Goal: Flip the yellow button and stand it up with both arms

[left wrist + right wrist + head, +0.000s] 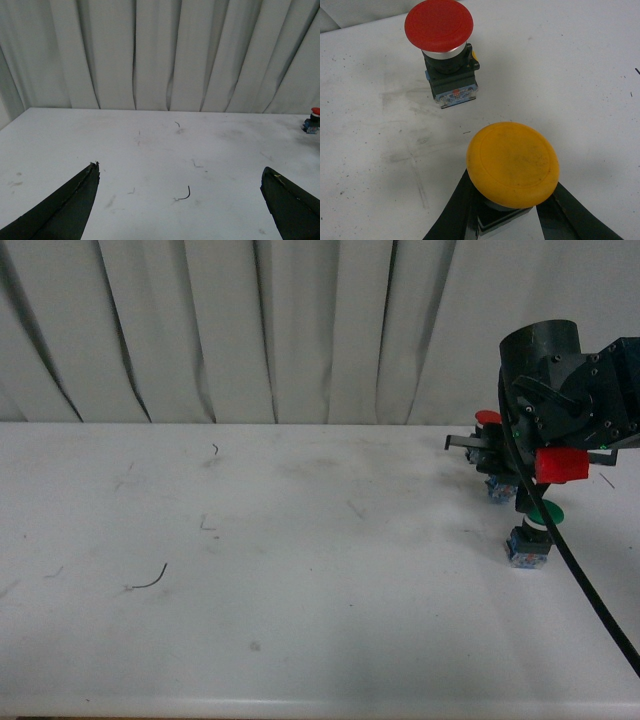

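Here, the small push button with a round yellow cap [512,165] stands cap-up on the white table [580,60], near the red-capped button [439,22]. The right gripper [510,210] straddles its grey block base, probably to steady it; whether the fingers actually press it cannot be told. The left gripper [180,167], spread wide and empty, hovers well apart, presumably awaiting its turn.

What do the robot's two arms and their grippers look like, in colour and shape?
The right arm is bulky and black, with a round housing, a red patch and a thick black cable. The left gripper has two flat black fingers tapering to points; the right gripper is black too.
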`<state>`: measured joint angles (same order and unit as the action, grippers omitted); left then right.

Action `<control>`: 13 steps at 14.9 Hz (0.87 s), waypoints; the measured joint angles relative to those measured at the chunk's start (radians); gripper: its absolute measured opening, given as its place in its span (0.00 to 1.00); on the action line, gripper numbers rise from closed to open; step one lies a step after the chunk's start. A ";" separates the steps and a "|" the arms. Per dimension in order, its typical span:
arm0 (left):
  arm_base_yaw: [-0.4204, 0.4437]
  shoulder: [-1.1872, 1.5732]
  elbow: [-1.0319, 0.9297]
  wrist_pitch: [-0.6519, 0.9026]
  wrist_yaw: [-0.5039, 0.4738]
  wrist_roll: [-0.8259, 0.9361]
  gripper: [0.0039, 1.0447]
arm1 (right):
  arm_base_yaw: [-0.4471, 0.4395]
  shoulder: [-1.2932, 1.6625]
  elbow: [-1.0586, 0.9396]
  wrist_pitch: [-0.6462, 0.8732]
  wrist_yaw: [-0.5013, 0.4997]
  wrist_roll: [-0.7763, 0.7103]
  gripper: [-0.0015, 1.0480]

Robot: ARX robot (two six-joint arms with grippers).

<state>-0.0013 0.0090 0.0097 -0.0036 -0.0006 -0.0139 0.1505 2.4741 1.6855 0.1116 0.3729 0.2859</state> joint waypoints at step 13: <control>0.000 0.000 0.000 0.000 0.000 0.000 0.94 | 0.000 0.013 0.006 0.026 -0.015 -0.026 0.94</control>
<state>-0.0010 0.0090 0.0097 -0.0036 -0.0006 -0.0139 0.1509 2.4866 1.6917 0.1371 0.3576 0.2600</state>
